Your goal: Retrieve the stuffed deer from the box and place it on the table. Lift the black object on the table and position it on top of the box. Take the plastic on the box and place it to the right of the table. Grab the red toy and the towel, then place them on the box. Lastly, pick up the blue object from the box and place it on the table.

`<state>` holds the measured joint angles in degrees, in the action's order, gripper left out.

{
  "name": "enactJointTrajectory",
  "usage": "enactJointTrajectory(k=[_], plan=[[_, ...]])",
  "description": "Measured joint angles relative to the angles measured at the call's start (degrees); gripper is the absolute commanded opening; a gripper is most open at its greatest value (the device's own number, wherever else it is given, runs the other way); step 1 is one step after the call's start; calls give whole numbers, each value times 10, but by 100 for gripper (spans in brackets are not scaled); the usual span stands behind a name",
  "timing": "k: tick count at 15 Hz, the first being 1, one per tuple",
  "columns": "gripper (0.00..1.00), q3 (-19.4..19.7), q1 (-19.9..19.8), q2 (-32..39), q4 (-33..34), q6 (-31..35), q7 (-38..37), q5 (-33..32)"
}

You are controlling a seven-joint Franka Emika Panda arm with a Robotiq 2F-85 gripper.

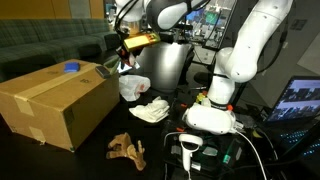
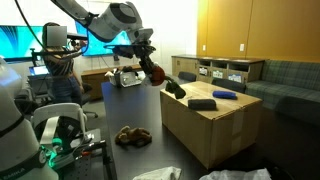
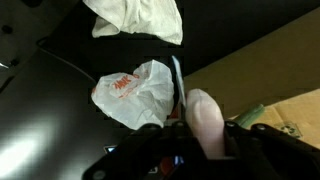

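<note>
My gripper [image 2: 150,62] is shut on the red toy [image 2: 156,73] and holds it in the air just off the box's corner. In the wrist view the toy [image 3: 205,120] looks pale pink between the fingers. The cardboard box [image 1: 60,105] carries the blue object [image 1: 71,68], also seen in an exterior view [image 2: 222,94], and a flat black object [image 2: 202,103]. The stuffed deer [image 1: 127,148] lies on the dark table. The white plastic bag [image 1: 133,87] lies on the table beside the box, below the gripper. The white towel [image 1: 150,110] lies next to it.
The red toy's dark green leaves hang at the box edge near the gripper. The robot's white base [image 1: 212,115] stands on the table beside the towel. A handheld device [image 1: 190,148] and cables lie at the table's front. A green couch [image 2: 285,75] is behind the box.
</note>
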<state>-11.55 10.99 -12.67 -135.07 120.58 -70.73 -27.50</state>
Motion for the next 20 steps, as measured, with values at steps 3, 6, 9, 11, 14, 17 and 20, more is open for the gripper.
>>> enactJointTrajectory(k=[3, 6, 9, 11, 14, 17, 20], plan=[[13, -41, 1, 38, 79, -49, 2, -7], [13, -61, 7, 107, 165, -68, 16, -28], [13, -63, 28, 189, 253, -79, 21, -59], [13, -59, 48, 248, 311, -83, 20, -79], [13, -46, 85, 326, 393, -83, 24, -95], [13, -27, 122, 386, 466, -83, 42, -96], [13, -7, 147, 433, 527, -83, 72, -96]])
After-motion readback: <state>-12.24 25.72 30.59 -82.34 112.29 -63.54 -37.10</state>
